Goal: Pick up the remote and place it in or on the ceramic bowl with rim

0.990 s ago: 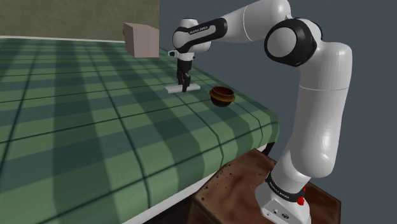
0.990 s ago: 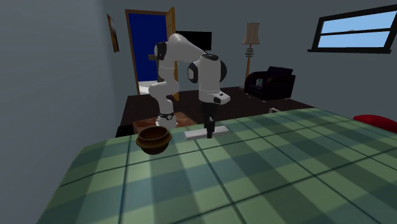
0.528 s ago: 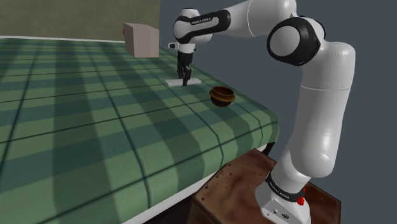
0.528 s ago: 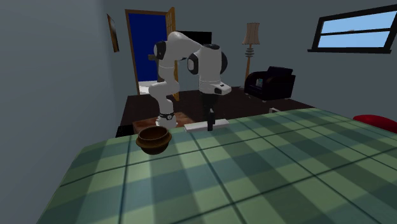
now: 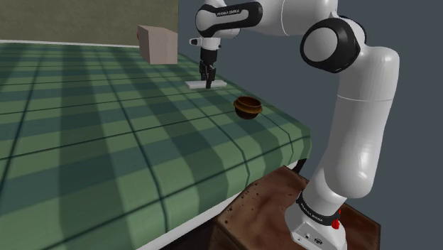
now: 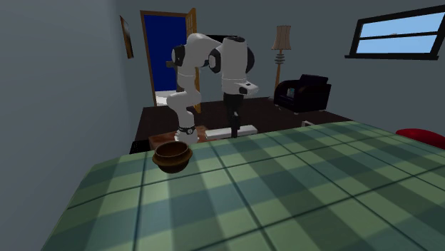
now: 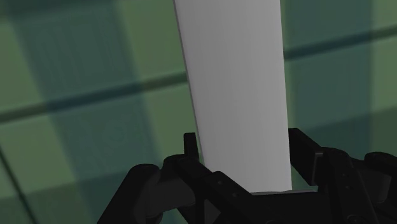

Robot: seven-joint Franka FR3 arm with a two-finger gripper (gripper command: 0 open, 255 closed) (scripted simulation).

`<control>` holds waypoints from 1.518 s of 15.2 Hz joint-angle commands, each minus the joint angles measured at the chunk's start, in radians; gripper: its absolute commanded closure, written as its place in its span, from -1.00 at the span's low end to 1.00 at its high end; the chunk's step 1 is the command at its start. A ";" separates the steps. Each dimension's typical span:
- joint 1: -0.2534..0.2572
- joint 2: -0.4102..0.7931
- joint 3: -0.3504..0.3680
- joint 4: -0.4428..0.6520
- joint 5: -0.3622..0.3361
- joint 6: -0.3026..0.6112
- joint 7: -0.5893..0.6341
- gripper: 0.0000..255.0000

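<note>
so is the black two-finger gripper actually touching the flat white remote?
Touching. In the wrist view the gripper clasps the flat white remote, fingers against both edges.

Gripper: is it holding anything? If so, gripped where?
Yes. The gripper is shut on the white remote, clasping it across its width near mid-length and holding it above the green plaid surface.

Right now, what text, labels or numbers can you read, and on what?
White lettering on the dark band near the arm's wrist: too small to read.
White lettering on the dark band at the arm's base: too small to read.
The remote: plain white, no markings.
The brown bowl: none.
</note>
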State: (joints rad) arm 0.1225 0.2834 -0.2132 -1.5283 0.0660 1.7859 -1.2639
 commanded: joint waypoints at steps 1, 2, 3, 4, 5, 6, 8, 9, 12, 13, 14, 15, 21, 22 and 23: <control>-0.014 -0.036 -0.011 -0.046 -0.005 0.010 -0.026 1.00; -0.023 -0.058 -0.018 -0.076 -0.009 0.018 -0.043 1.00; -0.032 -0.078 -0.026 -0.103 -0.012 0.025 -0.060 1.00; -0.042 -0.098 -0.033 -0.129 -0.016 0.032 -0.077 1.00; -0.052 -0.116 -0.041 -0.154 -0.019 0.038 -0.095 1.00; -0.061 -0.134 -0.050 -0.177 -0.023 0.044 -0.113 1.00; -0.081 -0.166 -0.067 -0.219 -0.030 0.054 -0.149 1.00; -0.091 -0.181 -0.076 -0.238 -0.034 0.058 -0.168 1.00; -0.123 -0.221 -0.104 -0.287 -0.045 0.069 -0.225 1.00; -0.133 -0.232 -0.114 -0.300 -0.049 0.071 -0.245 1.00; -0.144 -0.243 -0.124 -0.313 -0.052 0.074 -0.265 1.00; -0.155 -0.252 -0.134 -0.324 -0.056 0.076 -0.285 1.00; -0.194 -0.275 -0.172 -0.377 -0.065 0.107 -0.359 1.00; -0.194 -0.273 -0.172 -0.388 -0.064 0.120 -0.359 1.00; -0.194 -0.270 -0.172 -0.398 -0.063 0.134 -0.360 1.00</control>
State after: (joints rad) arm -0.0702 0.0108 -0.3844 -1.9184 0.0020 1.9080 -1.6206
